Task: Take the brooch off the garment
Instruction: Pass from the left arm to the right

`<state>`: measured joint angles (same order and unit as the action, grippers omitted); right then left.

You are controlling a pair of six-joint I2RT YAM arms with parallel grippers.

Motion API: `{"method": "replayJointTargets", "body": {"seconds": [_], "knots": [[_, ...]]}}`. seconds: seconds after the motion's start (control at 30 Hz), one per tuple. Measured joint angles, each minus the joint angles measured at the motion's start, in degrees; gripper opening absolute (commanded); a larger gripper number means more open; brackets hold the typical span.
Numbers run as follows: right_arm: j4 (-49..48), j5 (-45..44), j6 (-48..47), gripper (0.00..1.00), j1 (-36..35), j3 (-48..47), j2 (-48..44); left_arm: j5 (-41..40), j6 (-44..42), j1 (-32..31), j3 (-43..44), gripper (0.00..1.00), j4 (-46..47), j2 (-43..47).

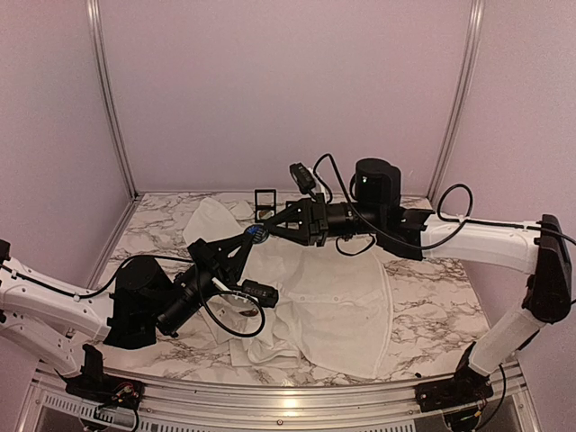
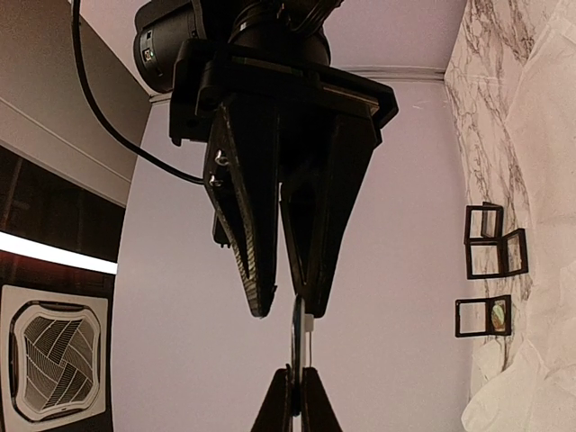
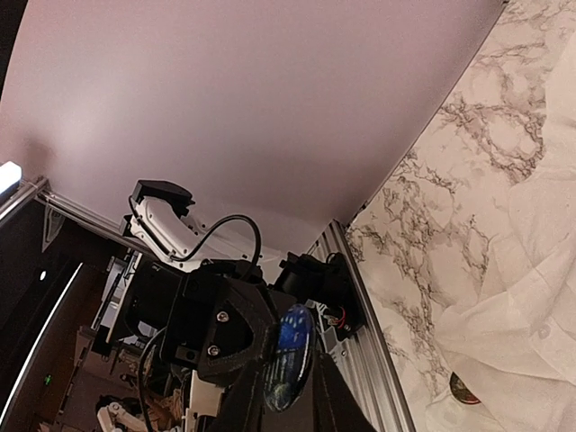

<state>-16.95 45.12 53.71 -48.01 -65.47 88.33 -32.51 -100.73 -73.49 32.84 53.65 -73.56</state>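
a robot lab cell: pale panel walls (image 1: 288,81), aluminium frame posts (image 1: 106,99), marble-print table (image 1: 441,297), ceiling vent (image 2: 56,360)

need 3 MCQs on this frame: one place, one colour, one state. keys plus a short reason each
1. Where is the brooch relative to the shirt?
A. pinned to its pocket
B. in the air above it, between the two grippers' tips
C. tucked under its collar

2. What colour is the brooch's face?
A. red
B. blue
C. yellow

3. How is the left gripper?
A. shut on the brooch's edge
B. wide open and empty
C. out of every view

Key:
1 B: the top view shows it off the cloth, where the left gripper meets the right gripper.
2 B: the right wrist view shows a round blue face.
3 A: the left wrist view shows its fingers pinched on the thin disc's rim.
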Motion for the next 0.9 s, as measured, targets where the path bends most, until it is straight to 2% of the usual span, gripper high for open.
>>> {"method": "replayJointTargets", "body": {"seconds": [0.63, 0.8, 0.9], "knots": [[-2.4, 2.0, 3.3, 0.1, 0.0, 0.1, 1.1, 0.0, 0.0, -0.1, 0.0, 0.0, 0.0, 0.4], [-3.3, 2.4, 4.2, 0.03, 0.0, 0.2, 1.6, -0.1, -0.1, -0.1, 0.0, 0.03, -0.1, 0.4], [-3.8, 2.4, 5.3, 0.0, 0.1, 0.2, 1.7, -0.4, -0.7, -0.1, 0.0, 0.11, -0.5, 0.4]]}}
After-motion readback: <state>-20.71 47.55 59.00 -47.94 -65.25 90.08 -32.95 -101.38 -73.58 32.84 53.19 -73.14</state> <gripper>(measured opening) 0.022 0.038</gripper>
